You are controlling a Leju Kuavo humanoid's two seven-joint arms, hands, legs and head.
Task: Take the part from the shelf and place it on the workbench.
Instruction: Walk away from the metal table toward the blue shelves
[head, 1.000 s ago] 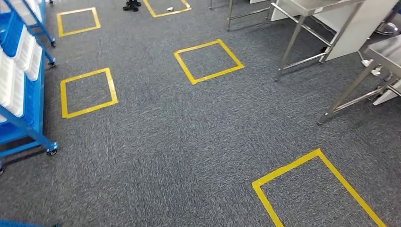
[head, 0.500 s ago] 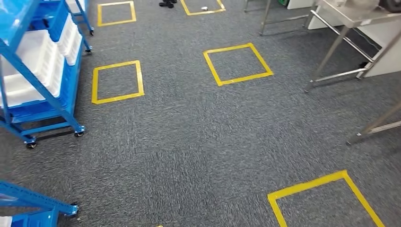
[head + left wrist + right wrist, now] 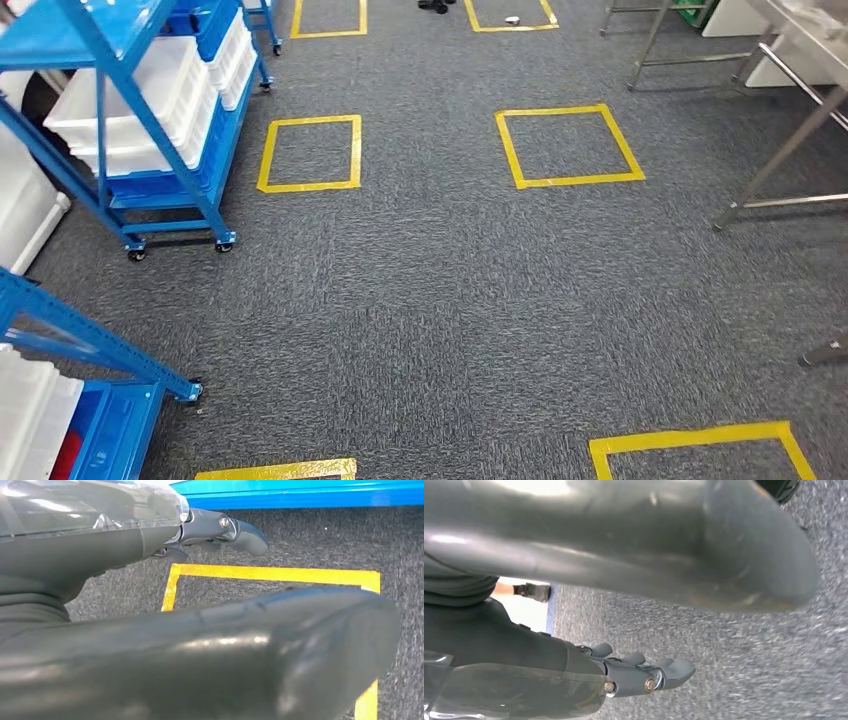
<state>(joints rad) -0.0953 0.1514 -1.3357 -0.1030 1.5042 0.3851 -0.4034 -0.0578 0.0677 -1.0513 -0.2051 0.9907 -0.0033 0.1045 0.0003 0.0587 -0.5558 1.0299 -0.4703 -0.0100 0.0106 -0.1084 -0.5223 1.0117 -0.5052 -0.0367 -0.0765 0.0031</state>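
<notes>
Approach step: both hands, left hand [image 3: 200, 625] and right hand [image 3: 624, 605], apparently released and empty; next, close on the shelf [image 3: 130, 110] left of the yellow square [image 3: 310, 152].

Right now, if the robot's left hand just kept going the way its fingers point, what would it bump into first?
Probably just the carpet. The left hand hangs open above a yellow tape square, with nothing between; depth is hard to judge.

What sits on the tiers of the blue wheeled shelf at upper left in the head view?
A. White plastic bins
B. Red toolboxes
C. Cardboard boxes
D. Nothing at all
A: white plastic bins sit stacked on the tiers of the blue wheeled shelf, which stands on the grey carpet beside a yellow tape square.
</notes>
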